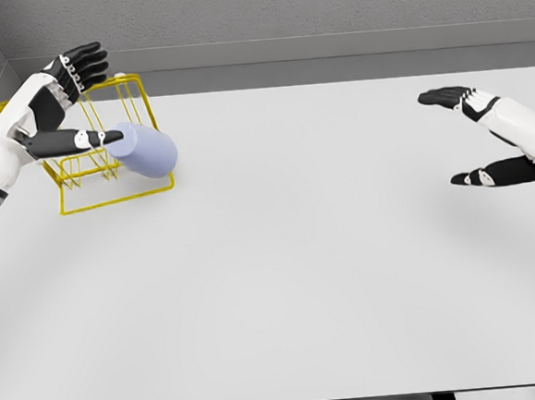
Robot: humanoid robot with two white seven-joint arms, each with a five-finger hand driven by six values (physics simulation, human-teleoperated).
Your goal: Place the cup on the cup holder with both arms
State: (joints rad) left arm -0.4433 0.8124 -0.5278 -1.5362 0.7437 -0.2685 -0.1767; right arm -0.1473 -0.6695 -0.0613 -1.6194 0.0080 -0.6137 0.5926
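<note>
Worktop: wide, plain light-grey worktop [283,282], near edge along the bottom of the view, far edge meeting a grey wall strip at the top.

Cup: pale lavender-blue cylindrical cup [142,150], lying tilted on its side at the front right of the holder, closed base toward the camera; it overlaps the wire frame and appears to rest on it, though exact contact points cannot be told.

Cup holder: yellow wire-frame cup holder [129,95] with upright loops and a rectangular base, standing on the far left of the worktop, close to the far-left corner.

Left robot hand: white-and-black left robot hand [78,94], arm entering from the left edge. Fingers spread apart above and behind the holder's top; the thumb reaches out to the cup's left end and seems to touch it. The fingers are not closed round the cup.

Right robot hand: white-and-black right robot hand [480,137], arm entering from the right edge, well apart from cup and holder. Fingers and thumb are spread wide, holding nothing.

Open room: the whole middle and near part of the worktop lies bare between the two hands.

Edges: the holder's base sits near the left edge of the worktop; the right hand hovers near the right edge.
</note>
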